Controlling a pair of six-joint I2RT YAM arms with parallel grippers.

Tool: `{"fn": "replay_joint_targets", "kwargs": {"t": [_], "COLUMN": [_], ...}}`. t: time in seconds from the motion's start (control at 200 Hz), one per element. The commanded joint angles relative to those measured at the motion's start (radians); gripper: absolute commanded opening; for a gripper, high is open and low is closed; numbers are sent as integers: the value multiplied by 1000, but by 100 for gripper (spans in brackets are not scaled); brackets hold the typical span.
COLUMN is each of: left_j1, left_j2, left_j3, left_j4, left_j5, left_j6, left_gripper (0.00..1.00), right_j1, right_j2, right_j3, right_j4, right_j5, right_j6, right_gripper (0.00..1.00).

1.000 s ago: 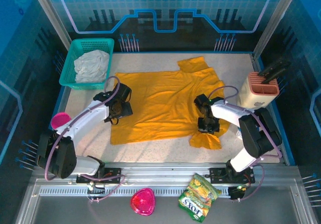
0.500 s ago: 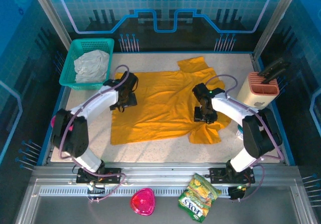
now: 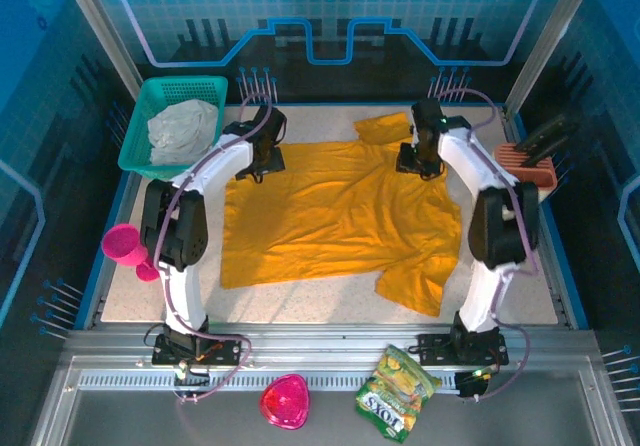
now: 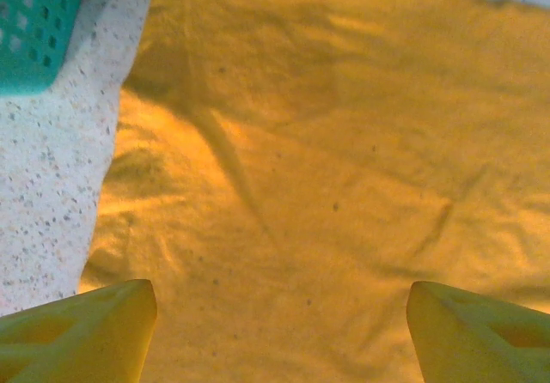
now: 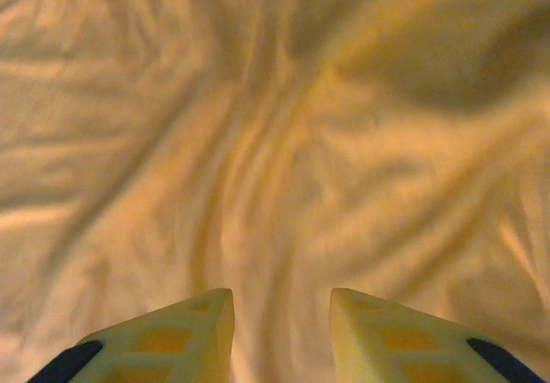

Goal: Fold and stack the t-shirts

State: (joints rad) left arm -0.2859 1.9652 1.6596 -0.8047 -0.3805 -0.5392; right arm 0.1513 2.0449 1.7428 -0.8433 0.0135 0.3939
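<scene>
Up near the far left corner of the t-shirt [image 3: 330, 216], the left hand [image 4: 281, 301] hangs released, fingers [image 4: 94, 331] spread wide over the orange cloth with nothing between them. The corner of a green basket [image 4: 34, 22] sits just beyond that edge of the cloth. The right hand [image 5: 281, 306] hovers over wrinkled cloth near the far right shoulder, its fingers [image 5: 185, 327] a little apart and gripping nothing. The t-shirt lies spread flat in the middle of the speckled surface [image 3: 170, 266], one sleeve pointing to the far side and its near right corner rumpled. A pale cloth [image 3: 183, 129] lies in the basket. A pink goblet [image 3: 125, 244] stands by the left edge.
</scene>
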Motion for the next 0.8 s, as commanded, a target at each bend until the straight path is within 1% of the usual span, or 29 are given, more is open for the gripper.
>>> {"fn": "replay_joint_targets", "kwargs": {"t": [0.0,0.125,0.195,0.235,0.36,0.43,0.631,0.721,0.796], "left_j1": [34,59,74,81,101,109,136,155,167], "left_j2": [25,51,78,99,172,227,414,502,579], "left_j3": [41,70,101,119,199,269,539,669,784], "left_j4": [2,9,1,-3,-24,-47,-168,-212,-258], "left_j5": [10,28,39,44,57,58,29,29,46], "left_j6": [18,24,32,36,50,62,78,75,74], "left_gripper": [78,78,78,78,78,78,76,75,70], "right_j1": [-22,-50,-68,-77,-113,-128,-155,-157,-157], "right_j2": [182,381,446,470,494,481,410,395,397], "right_j3": [184,419,497,511,491,449,329,308,310], "right_j4": [-13,-82,-116,-125,-143,-139,-106,-96,-96], "right_j5": [-77,-99,-98,-89,-59,-48,-42,-53,-71], "right_j6": [-43,-9,29,53,114,128,126,120,117], "right_gripper": [34,30,27,24,18,17,17,17,17]}}
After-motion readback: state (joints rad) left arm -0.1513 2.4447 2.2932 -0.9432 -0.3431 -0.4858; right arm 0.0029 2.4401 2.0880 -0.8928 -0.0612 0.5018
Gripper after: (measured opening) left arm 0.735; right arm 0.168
